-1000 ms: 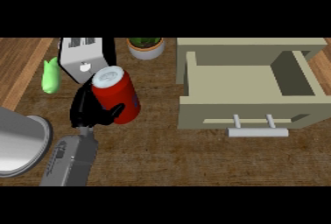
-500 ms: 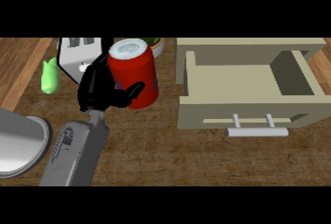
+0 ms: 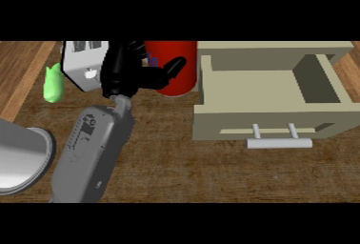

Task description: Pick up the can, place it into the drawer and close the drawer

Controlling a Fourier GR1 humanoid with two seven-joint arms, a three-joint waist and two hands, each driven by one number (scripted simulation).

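Compared with half a second ago, my left hand (image 3: 130,71) has carried the red can (image 3: 172,66) further up the view, so its white top is now cut off by the view's upper edge; only the red body shows. My fingers (image 3: 172,67) are curled round the can, the thumb lying dark across its red side, and the can sits just to the right of my palm, partly hidden by it. No brand or writing can be read on the can; small blue marks show beside my fingers, too small to make out. Just to the right of my fingers stands the beige drawer (image 3: 271,95), pulled open, its handle (image 3: 279,142) toward me. Just left of my fingers is a white toaster (image 3: 84,66), half hidden behind my hand, and further left a green object (image 3: 53,85) lies on the bench (image 3: 211,171). A grey rounded thing (image 3: 17,157) is cut off at the left edge.
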